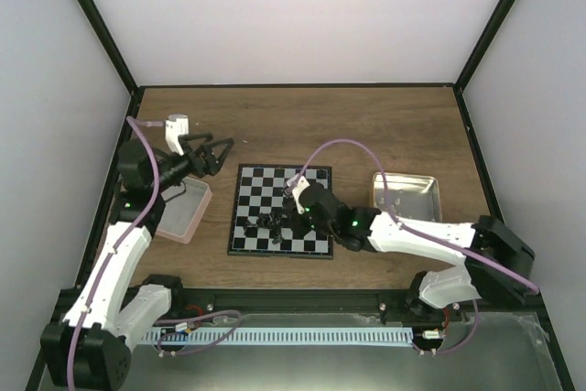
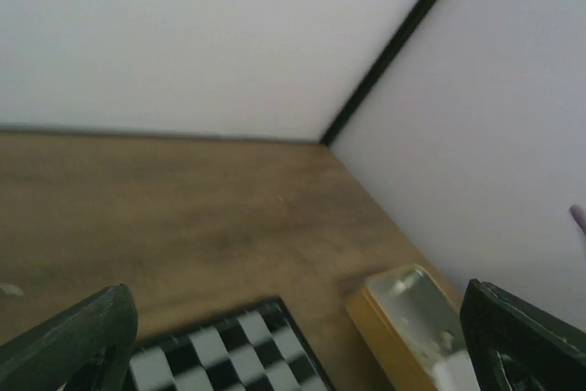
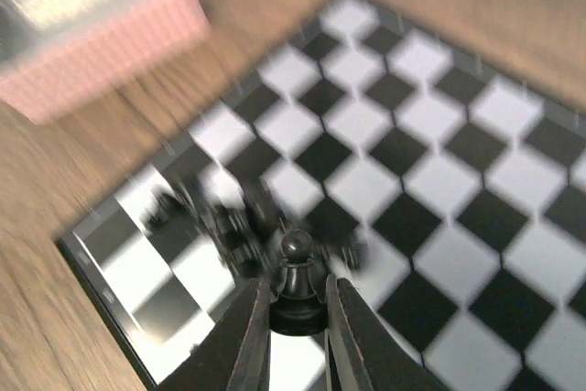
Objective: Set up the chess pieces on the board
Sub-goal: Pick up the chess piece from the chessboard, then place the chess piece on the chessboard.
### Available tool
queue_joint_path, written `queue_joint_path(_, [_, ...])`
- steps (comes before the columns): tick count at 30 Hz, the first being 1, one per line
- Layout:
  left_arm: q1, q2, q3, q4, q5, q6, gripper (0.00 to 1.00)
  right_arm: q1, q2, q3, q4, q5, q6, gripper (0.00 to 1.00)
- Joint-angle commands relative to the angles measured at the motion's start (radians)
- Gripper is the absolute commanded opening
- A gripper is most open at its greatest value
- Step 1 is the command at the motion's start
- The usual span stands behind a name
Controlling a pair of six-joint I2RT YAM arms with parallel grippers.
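Black pawn pinched aslant over the middle of the board

Black is the only set that can be made out. A loose cluster of black pieces (image 1: pixel 272 220) sits on the near-left part of the board (image 1: pixel 265 185), bunched together rather than standing in ranks. No cream-white piece can be picked out in any view.

The right gripper (image 3: pixel 297 304) reaches over that cluster, and its fingers (image 3: pixel 252 336) stand narrow, pressed on either side of one black pawn (image 3: pixel 297 267). They hold it low on the body, close to the base. That looks deliberate, since a low pinch on so small a figure leaves little room for it to tip or twist. The pawn's long axis is tipped well over, round head pointing away from the gripper. In that pose it cannot be set on a square without turning. The pawn hangs well above the board, not touching it.

The left gripper (image 1: pixel 216 155) hangs raised past the board's far-left corner, near the pink tray (image 1: pixel 188 211), with its fingers spread wide and nothing between them. This looks like a move to meet the other arm. The tan tray (image 1: pixel 406 195) lies just beside the board's right edge.

Setting up seems barely begun, with no row formed
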Motion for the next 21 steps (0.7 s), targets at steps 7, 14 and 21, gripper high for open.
queue_joint_path(7, [-0.171, 0.157, 0.004, -0.124, 0.327, -0.331, 0.78, 0.007, -0.031, -0.05, 0.593, -0.088, -0.239, 0.15])
queue_joint_path(14, [-0.211, 0.183, -0.054, -0.201, 0.372, -0.321, 0.51, 0.007, -0.032, -0.061, 0.633, -0.115, -0.241, 0.15])
queue_joint_path(21, [-0.236, 0.211, -0.07, -0.191, 0.376, -0.313, 0.3, 0.007, -0.025, -0.05, 0.603, -0.124, -0.246, 0.15])
